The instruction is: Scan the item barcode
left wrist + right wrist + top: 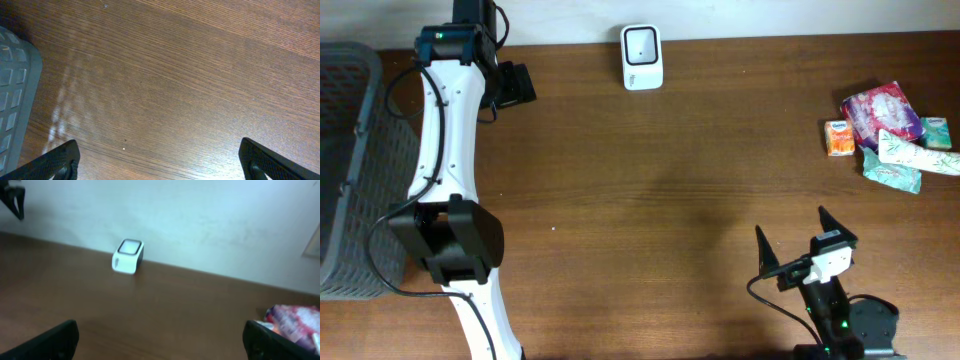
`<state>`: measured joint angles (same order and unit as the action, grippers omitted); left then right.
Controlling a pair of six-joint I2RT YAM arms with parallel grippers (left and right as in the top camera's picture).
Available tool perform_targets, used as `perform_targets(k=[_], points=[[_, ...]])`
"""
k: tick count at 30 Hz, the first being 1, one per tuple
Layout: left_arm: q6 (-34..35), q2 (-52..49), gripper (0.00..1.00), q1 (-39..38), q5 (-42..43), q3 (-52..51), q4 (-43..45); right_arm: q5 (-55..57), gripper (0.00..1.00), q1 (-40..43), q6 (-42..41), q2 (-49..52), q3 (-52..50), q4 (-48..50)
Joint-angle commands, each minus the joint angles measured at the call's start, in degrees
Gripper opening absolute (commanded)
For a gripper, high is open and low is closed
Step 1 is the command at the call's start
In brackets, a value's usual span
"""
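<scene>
**Both claws released, packets lying at the right edge**

The brown wooden counter [670, 180] fills the overhead view. A grey mesh basket [345, 170] sits at its left edge. Beside the basket the white left arm [445, 150] stretches toward the back. The left claw [160, 162] is spread wide over bare wood and grips nothing, with the basket's corner just to its side. The right arm [835, 320] stands at the front right. The right claw [792, 225] is likewise released, its two black fingers [761, 240] parted above the wood.

The packets [890, 135] lie in a loose cluster at the right edge, well apart from both claws: a pink and purple pack [885, 110], green-white ones [905, 160] and a small orange box [839, 138]. The white scanner [641, 57] rests at the back edge near the middle, by the wall.
</scene>
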<state>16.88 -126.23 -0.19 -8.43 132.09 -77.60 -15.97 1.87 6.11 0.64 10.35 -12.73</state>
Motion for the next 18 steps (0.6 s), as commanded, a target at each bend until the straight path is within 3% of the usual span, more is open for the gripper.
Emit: perform_targets(k=[1, 5, 10, 18], points=[[-0.48, -0.07, 0.99, 0.37, -0.42, -0.07, -0.07, 2.73, 0.99, -0.42, 0.26, -0.42, -4.09, 7.19], [-0.48, -0.07, 0.99, 0.37, -0.44, -0.07, -0.07, 9.20, 0.99, -0.42, -5.09, -0.42, -10.03, 16.52], [-0.48, -0.07, 0.99, 0.37, -0.42, -0.07, -0.09, 9.18, 0.99, -0.42, -5.09, -0.42, -10.03, 8.63], [-0.48, -0.07, 0.99, 0.37, -0.42, -0.07, -0.07, 9.38, 0.99, -0.35, -5.09, -0.37, -10.03, 8.68]])
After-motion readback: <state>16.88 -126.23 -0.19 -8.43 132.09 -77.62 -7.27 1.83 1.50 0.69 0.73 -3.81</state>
